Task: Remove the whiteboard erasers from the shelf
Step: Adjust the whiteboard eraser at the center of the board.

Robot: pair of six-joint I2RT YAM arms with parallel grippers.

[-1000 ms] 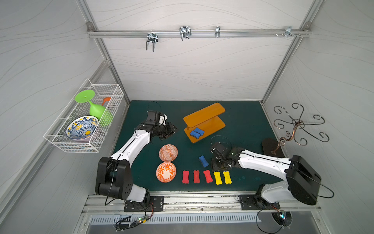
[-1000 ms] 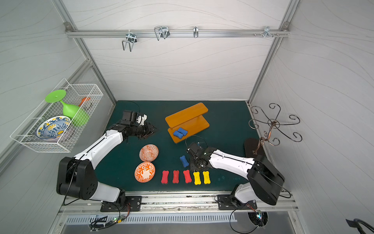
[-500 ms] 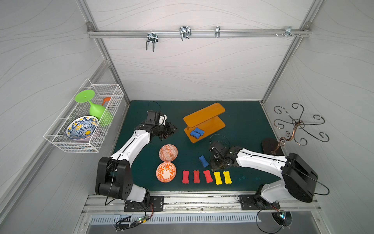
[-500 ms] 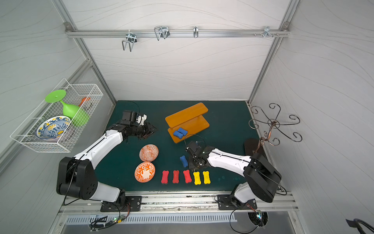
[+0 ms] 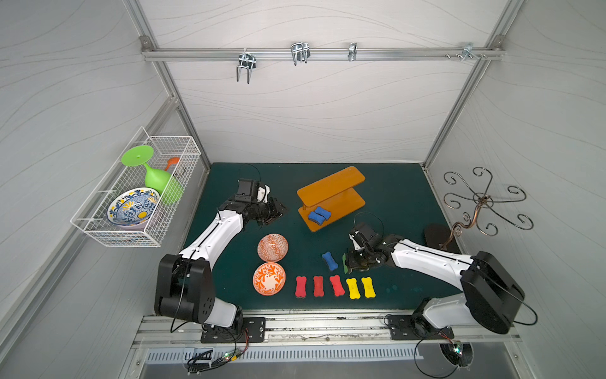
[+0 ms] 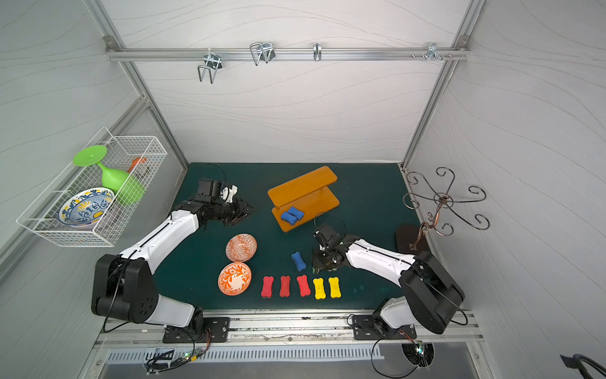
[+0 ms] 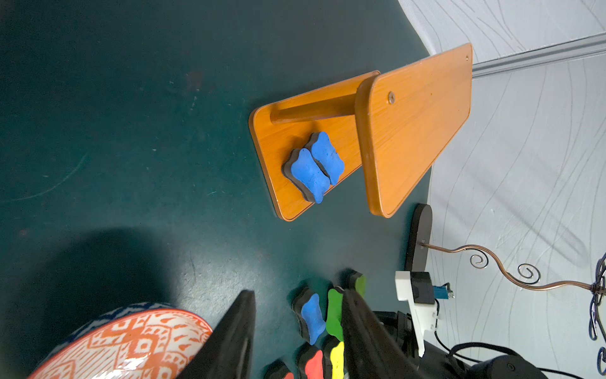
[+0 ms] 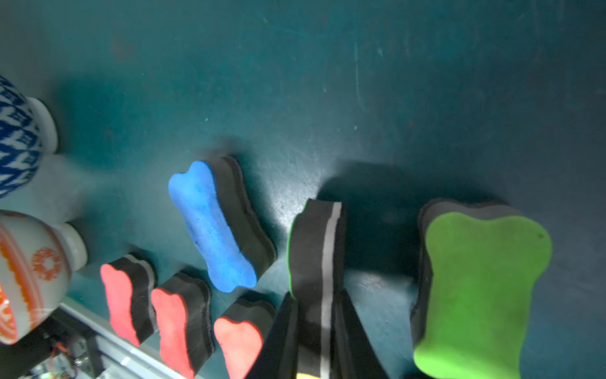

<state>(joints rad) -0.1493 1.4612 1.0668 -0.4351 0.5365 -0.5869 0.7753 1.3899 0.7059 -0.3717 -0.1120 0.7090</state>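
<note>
The orange shelf (image 5: 331,197) stands at mid-back of the green mat, and two blue whiteboard erasers (image 5: 319,215) lie side by side on its lower board (image 7: 278,144). On the mat lie one blue eraser (image 5: 329,261), three red ones (image 5: 318,286) and two yellow ones (image 5: 360,287). My right gripper (image 8: 316,305) is shut on a green eraser (image 8: 316,249) turned on its edge, low over the mat. A second green eraser (image 8: 482,288) lies flat beside it. My left gripper (image 7: 298,292) hangs open and empty left of the shelf.
Two orange patterned bowls (image 5: 272,247) (image 5: 269,279) sit left of the eraser row. A white wire basket (image 5: 137,193) on the left wall holds a green glass and a blue bowl. A copper hook stand (image 5: 482,203) with a dark base rises at the right.
My right gripper has closed its fingers on the green eraser and shifted slightly back and to the right. The left arm has not moved.
</note>
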